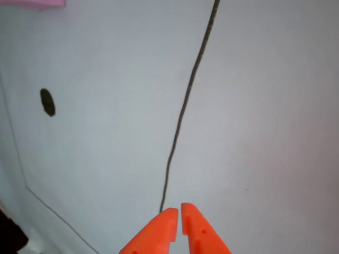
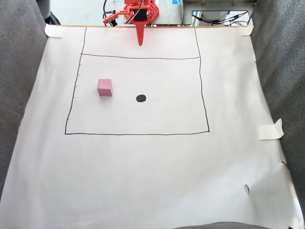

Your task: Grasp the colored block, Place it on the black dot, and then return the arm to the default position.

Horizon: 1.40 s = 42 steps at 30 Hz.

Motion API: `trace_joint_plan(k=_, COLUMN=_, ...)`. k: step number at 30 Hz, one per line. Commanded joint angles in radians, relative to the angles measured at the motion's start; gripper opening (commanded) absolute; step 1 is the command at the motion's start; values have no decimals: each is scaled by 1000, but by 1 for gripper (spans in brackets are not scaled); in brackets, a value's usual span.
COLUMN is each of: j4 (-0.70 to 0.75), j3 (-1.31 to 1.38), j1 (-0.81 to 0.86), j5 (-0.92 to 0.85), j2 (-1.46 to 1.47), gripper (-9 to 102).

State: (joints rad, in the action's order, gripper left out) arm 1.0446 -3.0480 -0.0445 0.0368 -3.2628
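The orange fingers (image 1: pixel 177 211) were clenched together, grasping nothing, at the far edge of the white surface (image 2: pixel 143 181). The pink block (image 2: pixel 105 87) sat inside the drawn rectangle, left of the black dot (image 2: pixel 141 98) in the fixed view, apart from it.

The tool (image 1: pixel 176 211) has bright orange pointed plastic fingers (image 1: pixel 198 227) with small holes.
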Motion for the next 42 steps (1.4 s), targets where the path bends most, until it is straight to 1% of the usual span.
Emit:
trace_joint_plan(k=1, j4=0, j3=40, j1=-15, j5=-14, j2=-6, gripper=0)
trace_joint_plan(k=29, j4=-9, j3=60, j1=2, j5=-28, j2=14, gripper=0)
trace_joint_plan(k=32, j4=14, j3=198, j1=21, j5=11, j2=107, gripper=0)
trace_joint_plan(k=38, j4=104, j3=541, j1=58, j5=75, j2=416, gripper=0)
trace_joint_plan(k=42, j4=184, j3=761, j1=74, j5=84, j2=637, gripper=0)
